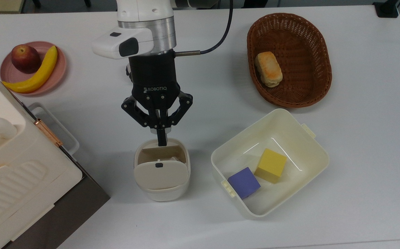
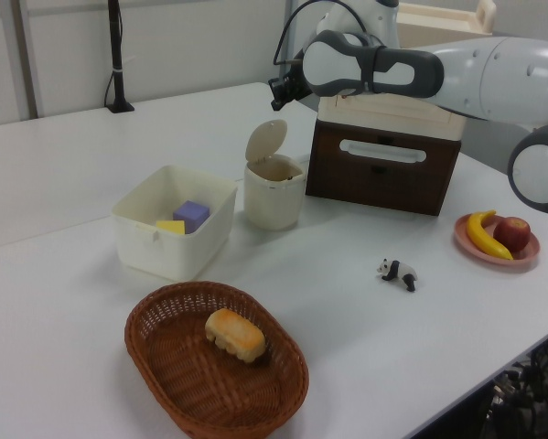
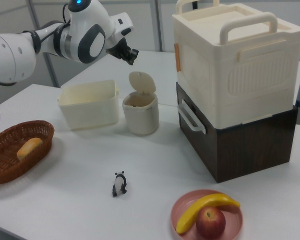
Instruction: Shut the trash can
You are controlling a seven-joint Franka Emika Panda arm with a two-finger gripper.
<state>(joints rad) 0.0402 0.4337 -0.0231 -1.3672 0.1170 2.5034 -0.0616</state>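
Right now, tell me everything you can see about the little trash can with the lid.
The trash can is a small cream-white bin that looks like smooth plastic, with rounded corners. It stands upright on the white table, between the dark brown box and the open cream tub, touching neither. Its flat lid is hinged up, nearly upright, with a small black button on it, so the can is open. The gripper hovers above it, not touching.
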